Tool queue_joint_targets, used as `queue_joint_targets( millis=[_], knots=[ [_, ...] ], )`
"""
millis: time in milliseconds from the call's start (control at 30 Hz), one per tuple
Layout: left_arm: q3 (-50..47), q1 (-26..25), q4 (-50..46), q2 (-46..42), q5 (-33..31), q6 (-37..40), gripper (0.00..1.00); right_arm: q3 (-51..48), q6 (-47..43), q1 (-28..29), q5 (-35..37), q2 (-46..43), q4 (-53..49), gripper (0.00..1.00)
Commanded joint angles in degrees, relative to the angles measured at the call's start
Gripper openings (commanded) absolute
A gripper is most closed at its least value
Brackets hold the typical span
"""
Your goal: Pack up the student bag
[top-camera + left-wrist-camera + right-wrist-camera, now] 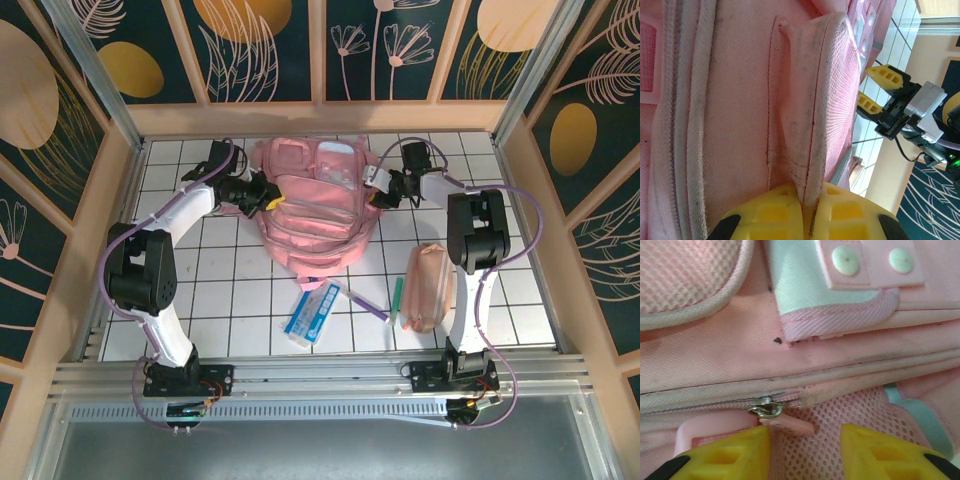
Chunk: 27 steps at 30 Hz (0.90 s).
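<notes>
Though grubby, softly woven pink student bag (315, 210)

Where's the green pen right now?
In the top view, the green pen lies right of centre, between the purple pen and the peach pouch, in front of the backpack.

The left arm (185, 210) and right arm (462, 310) have smooth white shells between bulky black joint housings, thin purple cables (540, 222) looping beside them, black bases (185, 380), and the left gripper (807, 196) and right gripper (805, 432) carry bright yellow plastic fingers (875, 450) moulded with square recesses on black mounts.
</notes>
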Motion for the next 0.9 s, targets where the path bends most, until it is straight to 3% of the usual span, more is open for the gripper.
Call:
queue_joint_targets(
  millis=[0,233,600,767,867],
  knots=[
    [2.99,0.45,1.66,-3.31,3.98,0.01,0.0,1.79,-5.2,0.5,-5.09,1.51,-8.92,0.4],
    [3.39,0.49,1.19,-2.78,4.15,0.27,0.0,2.11,-9.47,-0.66,-9.05,1.83,-15.13,0.43],
    [2.99,0.45,0.35,-2.32,4.25,0.92,0.0,-4.18,3.58,1.28,-5.1,0.38,6.5,0.39],
    [2.71,0.49,0.57,-2.36,4.42,0.93,0.0,-4.01,1.93,1.39,-4.2,-0.3,5.68,0.4],
    [2.65,0.47,-0.22,-2.64,4.28,1.61,0.0,-1.83,-0.1,0.08,-8.84,-0.31,0.32,0.36]
  ],
)
